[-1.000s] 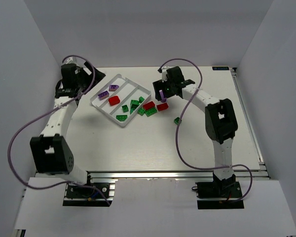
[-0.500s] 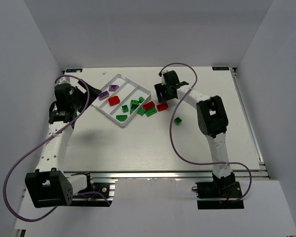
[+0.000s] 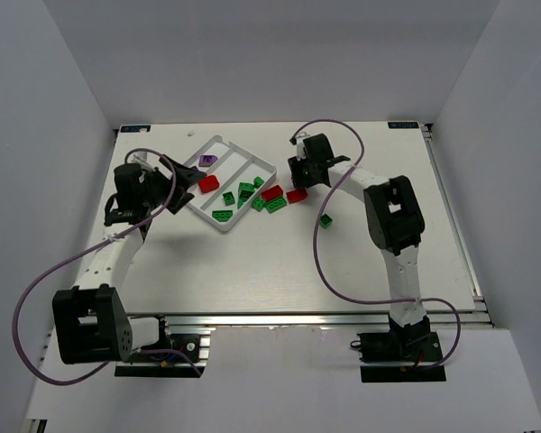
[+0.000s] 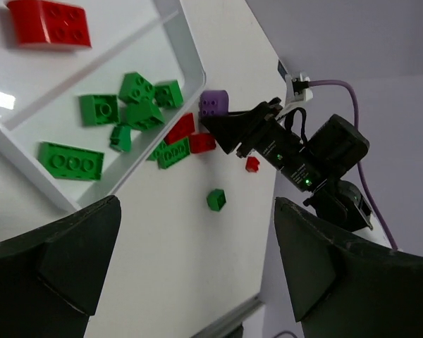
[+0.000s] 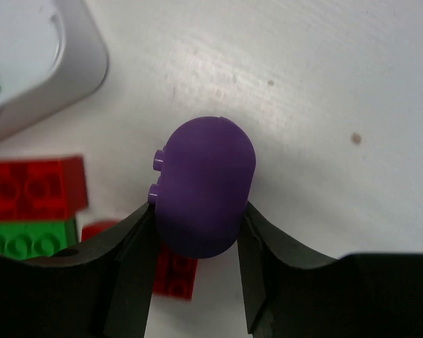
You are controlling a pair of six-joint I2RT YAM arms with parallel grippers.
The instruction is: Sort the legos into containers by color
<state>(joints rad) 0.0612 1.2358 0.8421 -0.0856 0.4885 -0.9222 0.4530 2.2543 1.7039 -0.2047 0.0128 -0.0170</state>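
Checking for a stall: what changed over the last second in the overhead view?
The left gripper, open, moved a short way to the left end of the white three-compartment plastic tray, covering one purple brick there from above. The right gripper moved down and clamped on the rounded purple plastic brick beside the tray. The lone green studded brick and the other bricks stayed put.

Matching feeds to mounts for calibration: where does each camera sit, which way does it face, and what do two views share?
Top external: above, behind the robot, looking down; both arms, white tray.
Left wrist: on the left arm, facing across the tray toward the right arm; open left tool frames the bottom.
Right wrist: looking down at the table; right tool clamps a purple brick.
Shared: both wrist views show that brick.
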